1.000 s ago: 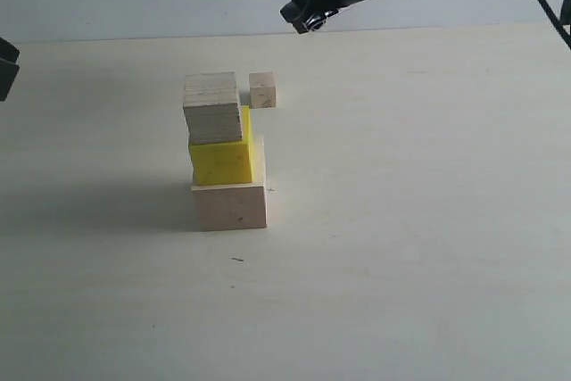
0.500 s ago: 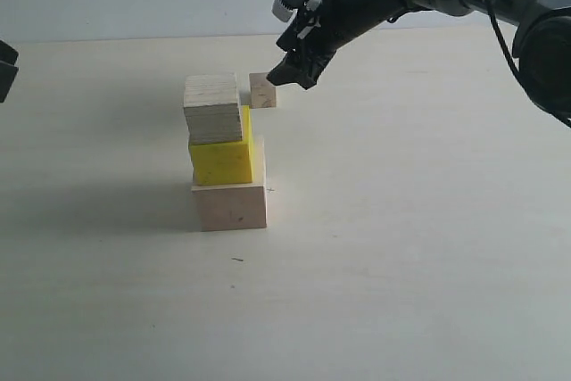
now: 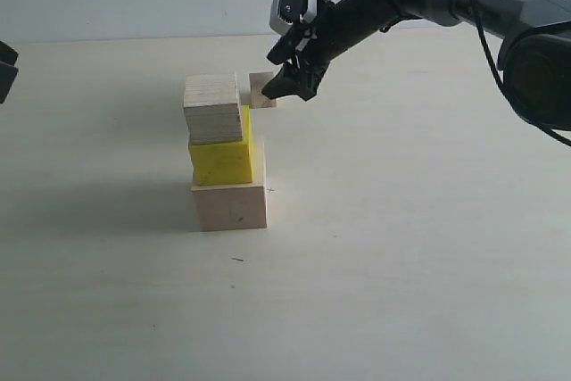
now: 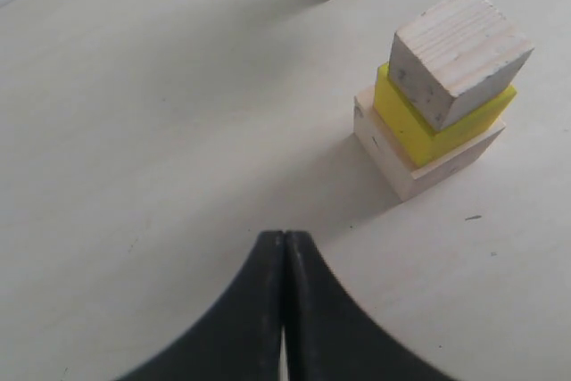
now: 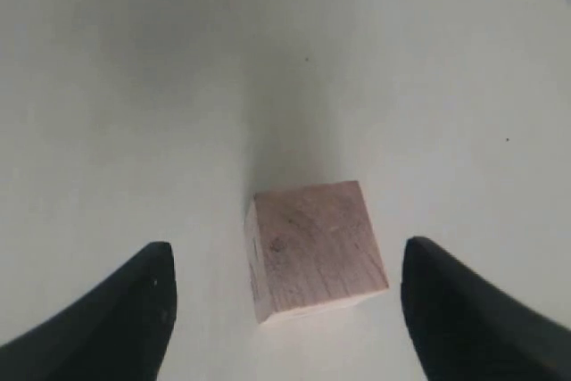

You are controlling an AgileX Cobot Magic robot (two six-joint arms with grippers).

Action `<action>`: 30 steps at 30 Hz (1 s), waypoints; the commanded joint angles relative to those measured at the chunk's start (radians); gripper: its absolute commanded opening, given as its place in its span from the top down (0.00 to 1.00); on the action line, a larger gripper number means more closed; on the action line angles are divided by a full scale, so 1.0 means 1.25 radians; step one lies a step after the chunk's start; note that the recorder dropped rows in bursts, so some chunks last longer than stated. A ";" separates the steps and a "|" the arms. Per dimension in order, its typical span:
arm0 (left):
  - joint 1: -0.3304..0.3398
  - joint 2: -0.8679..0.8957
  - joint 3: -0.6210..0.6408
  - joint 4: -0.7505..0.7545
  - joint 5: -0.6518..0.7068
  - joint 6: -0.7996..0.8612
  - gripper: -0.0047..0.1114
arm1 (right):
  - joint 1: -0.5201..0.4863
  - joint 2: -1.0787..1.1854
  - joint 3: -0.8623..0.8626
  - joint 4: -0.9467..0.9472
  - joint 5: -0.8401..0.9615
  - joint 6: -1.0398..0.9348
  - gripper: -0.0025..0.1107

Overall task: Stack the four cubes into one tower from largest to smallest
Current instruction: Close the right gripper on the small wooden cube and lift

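right gripper point(image 3: 287, 86) was partly open, empty, jaws either side of smallest cube point(image 5: 317, 247), which sat at 1 o'clock of three-cube tower point(image 3: 220, 162). left gripper point(image 4: 284, 252) was closed, empty.

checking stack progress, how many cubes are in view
4. Large pale cube at bottom, yellow cube on it, layered-edge cube on top; smallest cube alone on the table by the open right gripper. None appear hidden.

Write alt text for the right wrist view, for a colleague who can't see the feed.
The smallest wood cube sits alone on the pale table, in the gap of the open right gripper. The gripper's dark jaws stand clear of the cube on either side, not touching it.
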 commanded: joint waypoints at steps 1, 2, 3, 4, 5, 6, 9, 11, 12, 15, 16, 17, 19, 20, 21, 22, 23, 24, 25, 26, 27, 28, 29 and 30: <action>0.002 0.002 0.002 0.004 -0.001 0.001 0.96 | -0.001 -0.001 -0.011 0.026 -0.045 -0.022 0.38; 0.002 0.002 0.002 0.004 -0.001 0.001 0.96 | -0.001 -0.001 -0.011 0.028 -0.050 -0.030 0.38; 0.002 0.002 0.002 0.004 -0.001 0.001 0.96 | -0.001 0.001 -0.011 0.033 -0.051 -0.038 0.38; 0.002 0.002 0.002 0.004 -0.001 0.001 0.96 | -0.001 0.002 -0.011 0.042 -0.051 -0.044 0.38; 0.002 0.002 0.002 0.004 -0.001 0.001 0.96 | -0.001 0.005 -0.012 0.045 -0.051 -0.045 0.38; 0.002 0.002 0.002 0.004 -0.001 0.001 0.96 | -0.001 0.008 -0.017 0.044 -0.051 -0.045 0.38; 0.002 0.002 0.002 0.004 -0.001 0.001 0.96 | -0.001 0.020 -0.020 0.049 -0.061 -0.045 0.38; 0.002 0.002 0.002 0.004 -0.001 0.001 0.96 | -0.001 0.026 -0.022 0.050 -0.063 -0.047 0.38; 0.002 0.002 0.002 0.004 -0.001 0.001 0.96 | -0.001 0.027 -0.022 0.050 -0.066 -0.047 0.38; 0.002 0.002 0.002 0.004 -0.001 0.001 0.96 | -0.001 0.029 -0.022 0.051 -0.082 -0.053 0.38; 0.002 0.002 0.002 0.004 -0.001 0.001 0.96 | -0.001 0.029 -0.022 0.055 -0.085 -0.053 0.38; 0.002 0.002 0.002 0.004 -0.001 0.001 0.96 | -0.001 0.029 -0.022 0.061 -0.086 -0.053 0.38; 0.002 0.002 0.002 0.004 -0.001 0.001 0.96 | -0.001 0.030 -0.022 0.065 -0.084 -0.053 0.38; 0.002 0.002 0.002 0.004 -0.001 0.001 0.96 | -0.001 0.035 -0.022 0.065 -0.084 -0.053 0.38; 0.002 0.002 0.002 0.004 -0.001 0.001 0.96 | -0.001 0.038 -0.025 0.065 -0.083 -0.053 0.38; 0.002 0.002 0.002 0.004 -0.001 0.001 0.96 | -0.001 0.043 -0.027 0.065 -0.079 -0.053 0.38; 0.002 0.002 0.002 0.004 -0.001 0.001 0.96 | -0.001 0.049 -0.030 0.072 -0.078 -0.053 0.38; 0.002 0.002 0.002 0.004 -0.001 0.001 0.96 | -0.001 0.054 -0.032 0.075 -0.074 -0.053 0.38; 0.002 0.002 0.002 0.004 -0.001 0.001 0.96 | -0.001 0.059 -0.033 0.075 -0.074 -0.053 0.38; 0.002 0.002 0.002 0.004 -0.001 0.001 0.96 | -0.001 0.061 -0.033 0.075 -0.072 -0.053 0.38; 0.002 0.002 0.002 0.004 -0.001 0.001 0.96 | -0.001 0.064 -0.033 0.075 -0.072 -0.053 0.38; 0.002 0.002 0.002 0.004 -0.001 0.001 0.96 | -0.001 0.068 -0.033 0.075 -0.072 -0.053 0.38; 0.002 0.002 0.002 0.004 -0.001 0.001 0.96 | -0.001 0.069 -0.033 0.075 -0.072 -0.053 0.38; 0.002 0.002 0.002 0.004 -0.001 0.001 0.96 | -0.001 0.071 -0.033 0.075 -0.072 -0.053 0.38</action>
